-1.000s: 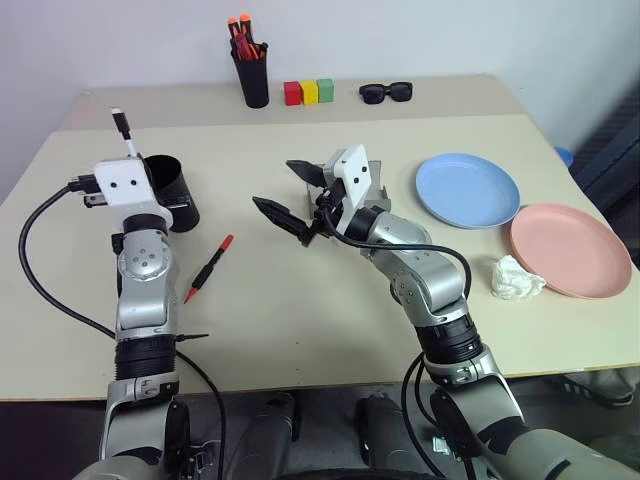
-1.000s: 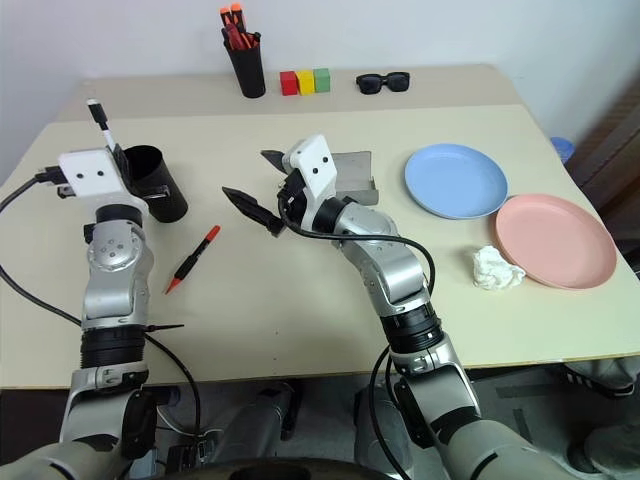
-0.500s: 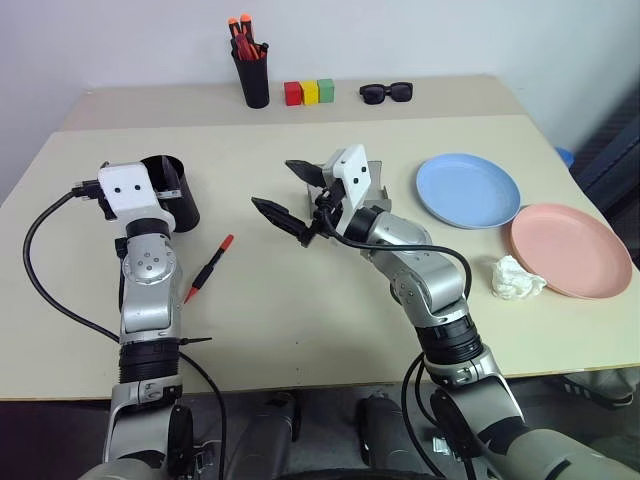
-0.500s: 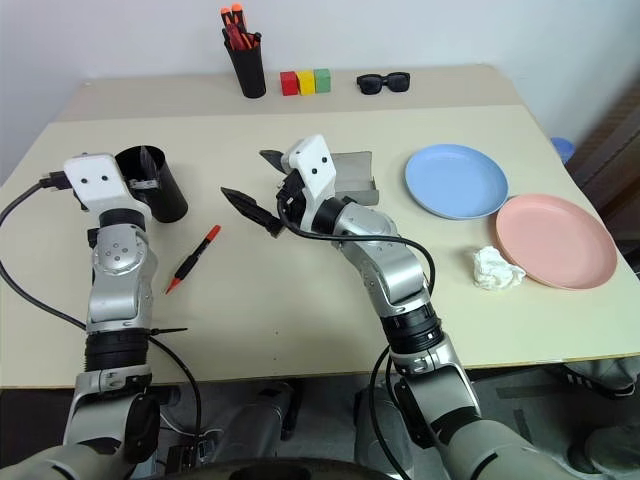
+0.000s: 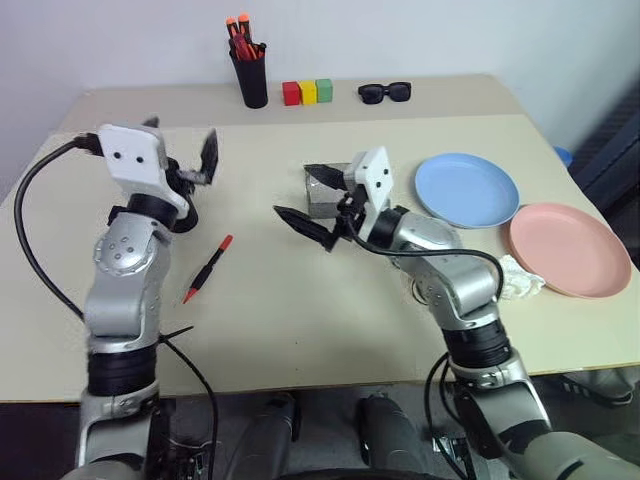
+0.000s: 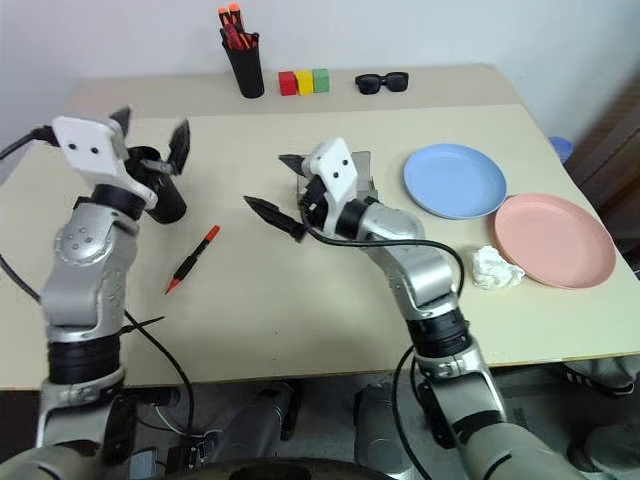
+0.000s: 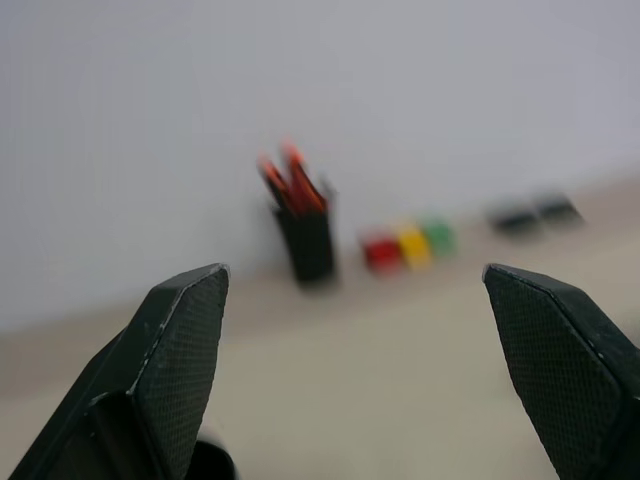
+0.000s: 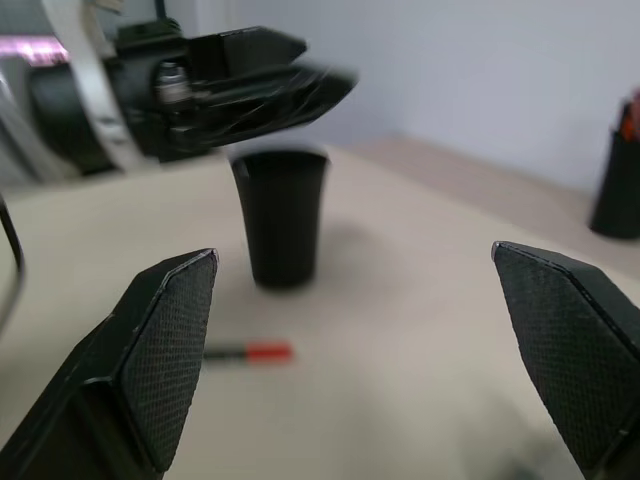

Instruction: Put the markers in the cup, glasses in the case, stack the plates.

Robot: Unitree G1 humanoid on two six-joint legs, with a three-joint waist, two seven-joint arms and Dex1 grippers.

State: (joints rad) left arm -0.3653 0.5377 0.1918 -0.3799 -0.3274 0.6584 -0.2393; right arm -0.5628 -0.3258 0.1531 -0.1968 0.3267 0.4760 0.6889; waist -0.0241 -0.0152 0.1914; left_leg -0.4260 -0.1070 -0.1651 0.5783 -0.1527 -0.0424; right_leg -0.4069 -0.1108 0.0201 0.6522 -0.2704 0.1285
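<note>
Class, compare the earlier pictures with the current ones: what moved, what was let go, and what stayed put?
The left gripper let go of the white marker it held over the cup, opened, and swung up level toward the middle. The right gripper, open throughout, shifted toward the plates, uncovering more of the grey case. The black and red marker, blue plate and pink plate stayed.

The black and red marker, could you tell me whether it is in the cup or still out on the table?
Out. The black and red marker lies flat on the table, beside the cup.
</note>
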